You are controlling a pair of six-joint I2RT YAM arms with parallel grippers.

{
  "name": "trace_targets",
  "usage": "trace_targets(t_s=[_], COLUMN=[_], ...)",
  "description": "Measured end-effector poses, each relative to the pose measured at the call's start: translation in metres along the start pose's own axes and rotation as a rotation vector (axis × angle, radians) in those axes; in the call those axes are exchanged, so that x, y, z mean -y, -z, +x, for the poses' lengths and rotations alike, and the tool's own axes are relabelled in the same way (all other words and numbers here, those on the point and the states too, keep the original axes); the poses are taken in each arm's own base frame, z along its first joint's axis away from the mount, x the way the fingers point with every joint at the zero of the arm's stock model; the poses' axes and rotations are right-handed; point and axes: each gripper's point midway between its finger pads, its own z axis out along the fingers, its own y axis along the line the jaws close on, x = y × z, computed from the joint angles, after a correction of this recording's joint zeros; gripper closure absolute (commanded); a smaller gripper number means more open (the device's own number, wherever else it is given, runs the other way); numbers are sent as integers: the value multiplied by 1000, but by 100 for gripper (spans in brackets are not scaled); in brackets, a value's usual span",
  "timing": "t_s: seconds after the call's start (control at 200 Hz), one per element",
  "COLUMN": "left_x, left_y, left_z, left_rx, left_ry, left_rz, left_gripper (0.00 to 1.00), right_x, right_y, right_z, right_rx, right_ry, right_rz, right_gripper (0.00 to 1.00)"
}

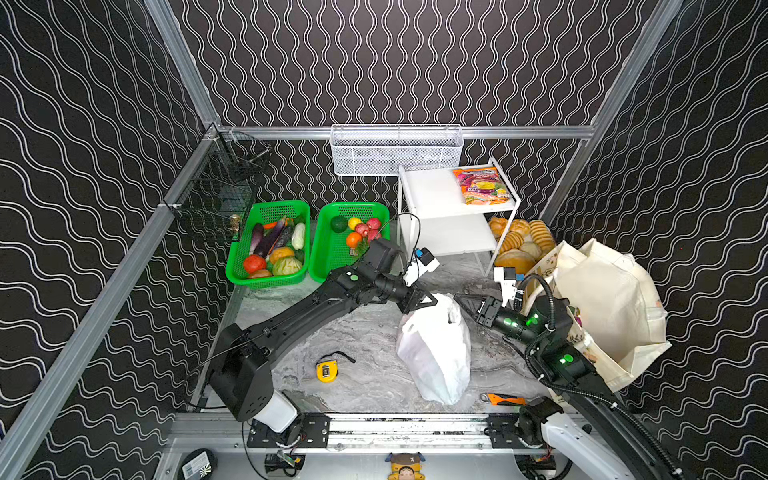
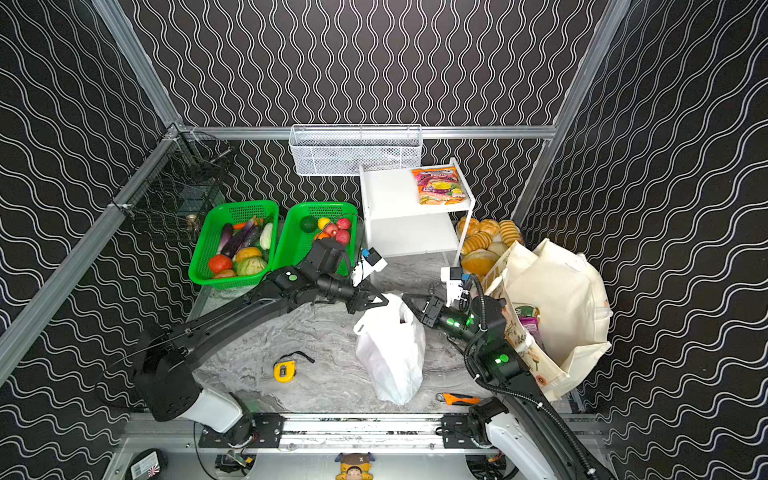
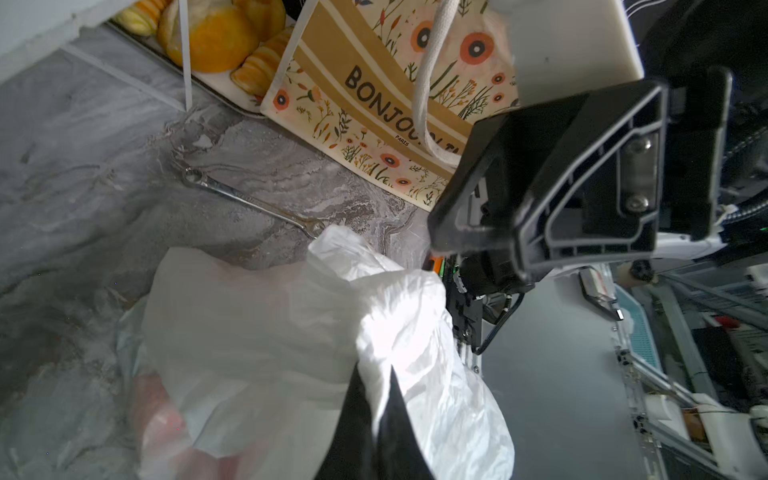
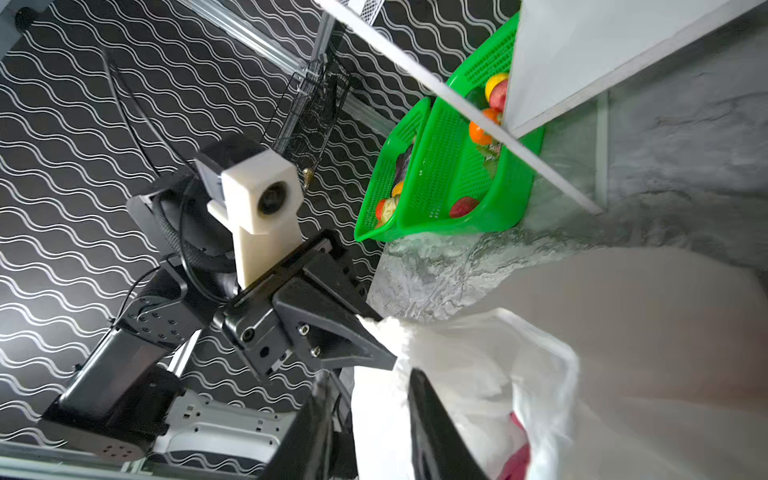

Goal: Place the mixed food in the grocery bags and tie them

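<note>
Left end effector (image 1: pixel 428 300) is clamped tight on one handle of the white plastic bag (image 1: pixel 436 353), which stands just past the middle of the desk (image 1: pixel 365 332), toward 4 o'clock. Right end effector (image 1: pixel 460 298) sits at the other handle from the 3 o'clock side, jaws partly apart with film between them, nothing pinched as far as I can see.

The danger, I'd say: that thin film slips free on the right, so the knot never forms. Pull too hard from the left and the bag could tip, spilling the reddish food (image 3: pixel 153 407) showing through it, or the handle could tear.

The cloth tote (image 1: pixel 602 299) slumps open at 3 o'clock, right against the right arm. A swing there could drag it.

The surface is grey marble-look and cluttered: a tape measure (image 1: pixel 327 371) at 7, an orange-handled cutter (image 1: pixel 503 400) at 5, and a wrench (image 3: pixel 249 199) just beyond the bag. Green baskets (image 1: pixel 270 245) sit at 11, a white shelf (image 1: pixel 449 208) at 1. Black wavy-patterned walls close in.
</note>
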Motion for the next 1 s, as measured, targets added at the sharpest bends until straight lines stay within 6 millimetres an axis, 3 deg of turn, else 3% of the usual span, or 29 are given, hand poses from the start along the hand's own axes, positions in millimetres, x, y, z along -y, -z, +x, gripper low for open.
trace_targets(t_s=[0.145, 0.36, 0.686, 0.996], left_x=[9, 2, 6, 8], left_y=[4, 9, 8, 9], left_z=[-3, -2, -5, -5], left_rx=[36, 70, 75, 77], left_ry=[35, 125, 153, 153], left_rz=[81, 134, 178, 183], left_gripper=[100, 100, 100, 100], right_x=[15, 24, 5, 4], right_y=[4, -3, -16, -18], right_z=[6, 27, 28, 23], right_rx=[6, -107, -170, -148], right_ry=[-1, -41, -90, -95], right_rz=[45, 29, -109, -108], right_gripper=[84, 89, 79, 67])
